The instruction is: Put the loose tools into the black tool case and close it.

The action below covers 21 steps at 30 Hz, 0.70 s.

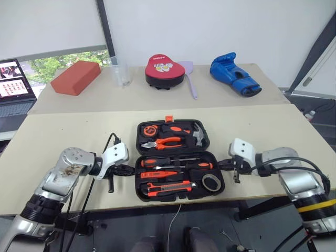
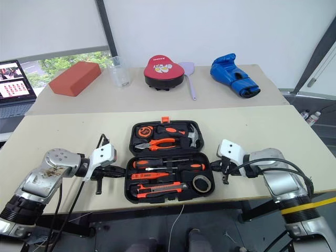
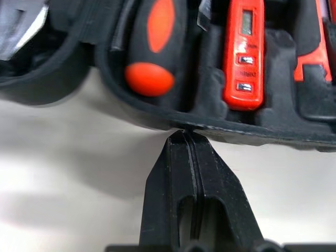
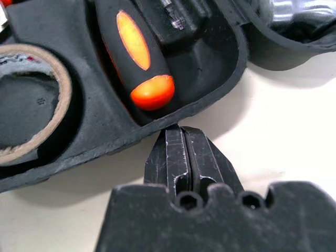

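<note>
head cameras look down over the table (image 1: 273, 128); wrist cameras sit close at opposite case (image 2: 169, 195) edges.

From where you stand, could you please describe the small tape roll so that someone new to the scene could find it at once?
Start at the near table, where the black tool case lies open between the two grippers. Look in the half nearer the robot, at its right corner: the tape roll lies flat there. It is the one pale ring in that half, beside long orange-and-black tools such as the utility knife.

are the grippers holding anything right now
Nothing is held: the left gripper and right gripper are shut empty, tips at opposite side edges of the open tool case.
</note>
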Motion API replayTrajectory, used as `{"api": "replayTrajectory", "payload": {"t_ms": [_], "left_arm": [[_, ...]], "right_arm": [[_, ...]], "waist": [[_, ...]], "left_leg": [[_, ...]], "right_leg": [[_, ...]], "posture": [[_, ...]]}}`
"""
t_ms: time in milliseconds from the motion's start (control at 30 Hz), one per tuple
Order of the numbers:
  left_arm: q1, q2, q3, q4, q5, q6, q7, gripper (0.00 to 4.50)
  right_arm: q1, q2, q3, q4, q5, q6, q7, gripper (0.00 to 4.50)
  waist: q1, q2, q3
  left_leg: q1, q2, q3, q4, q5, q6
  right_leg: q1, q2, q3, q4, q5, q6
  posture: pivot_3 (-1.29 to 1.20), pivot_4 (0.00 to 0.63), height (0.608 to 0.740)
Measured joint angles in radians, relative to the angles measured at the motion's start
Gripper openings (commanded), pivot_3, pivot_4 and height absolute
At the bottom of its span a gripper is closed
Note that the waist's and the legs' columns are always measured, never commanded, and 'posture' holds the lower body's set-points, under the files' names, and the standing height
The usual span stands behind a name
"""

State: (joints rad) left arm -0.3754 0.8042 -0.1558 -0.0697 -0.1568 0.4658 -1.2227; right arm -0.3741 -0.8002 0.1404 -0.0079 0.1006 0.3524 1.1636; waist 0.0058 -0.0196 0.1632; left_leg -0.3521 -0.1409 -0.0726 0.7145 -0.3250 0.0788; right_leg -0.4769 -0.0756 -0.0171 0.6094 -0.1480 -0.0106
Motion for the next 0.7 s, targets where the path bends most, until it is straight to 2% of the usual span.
{"api": "replayTrajectory", "payload": {"t_ms": [100,167,233,267,433,467,533,700], "left_arm": [[0.012,0.007,0.033,0.023,-0.011,0.029,0.025,0.68],[0.023,0.015,0.079,0.076,-0.038,0.045,0.040,1.55],[0.020,0.015,0.118,0.120,-0.058,0.081,0.058,2.04],[-0.003,0.008,0.138,0.155,-0.083,0.133,0.073,2.61],[-0.187,-0.065,0.196,0.290,-0.150,0.353,0.166,4.33],[-0.234,-0.090,0.199,0.307,-0.162,0.385,0.184,4.50],[-0.302,-0.129,0.202,0.347,-0.180,0.427,0.215,4.50],[-0.455,-0.262,0.197,0.526,-0.180,0.444,0.302,4.50]], "right_arm": [[0.025,-0.011,-0.003,-0.024,0.004,0.011,-0.011,0.76],[0.029,-0.012,-0.021,-0.018,0.012,0.051,-0.041,1.54],[0.029,-0.011,-0.047,0.000,0.024,0.101,-0.073,2.03],[0.026,-0.009,-0.069,0.012,0.045,0.149,-0.084,2.61],[-0.087,0.012,-0.109,0.080,0.114,0.274,-0.103,4.19],[-0.128,0.026,-0.110,0.099,0.119,0.288,-0.114,4.47],[-0.194,0.052,-0.110,0.143,0.122,0.307,-0.137,4.47],[-0.440,0.214,-0.113,0.385,0.112,0.422,-0.303,4.47]], "waist": [[0.002,0.000,0.000],[0.001,0.000,0.000],[0.003,0.000,0.000],[0.004,0.000,0.000],[0.009,0.000,0.000],[0.008,0.000,0.000],[0.005,0.000,0.000],[-0.009,-0.001,0.000]], "left_leg": [[0.001,0.000,0.000,0.000,0.000,0.000],[0.004,0.000,0.000,0.000,0.000,0.000],[0.006,0.000,0.000,0.000,0.000,-0.001],[0.006,0.000,0.000,0.000,0.000,-0.001],[0.006,0.000,0.000,0.001,0.000,-0.001],[0.006,0.000,0.000,0.001,0.000,-0.001],[0.006,0.000,0.000,0.001,0.000,0.000],[0.004,0.000,0.001,0.001,0.004,0.005]], "right_leg": [[0.000,0.000,0.000,0.000,0.000,0.000],[0.002,0.001,0.000,0.000,0.000,0.000],[0.005,0.000,0.001,0.000,0.000,0.000],[0.005,0.000,0.001,0.000,0.000,0.000],[0.006,0.000,0.001,0.001,0.000,0.000],[0.006,0.000,0.001,0.001,0.001,-0.001],[0.006,0.000,0.000,0.001,0.001,-0.001],[0.003,0.000,0.000,0.002,0.002,-0.002]], "posture": [[0.00,0.150,0.740],[0.00,0.150,0.740],[0.00,0.150,0.740],[0.00,0.150,0.740],[0.00,0.150,0.740],[0.00,0.150,0.740],[0.00,0.150,0.740],[0.00,0.150,0.740]]}}
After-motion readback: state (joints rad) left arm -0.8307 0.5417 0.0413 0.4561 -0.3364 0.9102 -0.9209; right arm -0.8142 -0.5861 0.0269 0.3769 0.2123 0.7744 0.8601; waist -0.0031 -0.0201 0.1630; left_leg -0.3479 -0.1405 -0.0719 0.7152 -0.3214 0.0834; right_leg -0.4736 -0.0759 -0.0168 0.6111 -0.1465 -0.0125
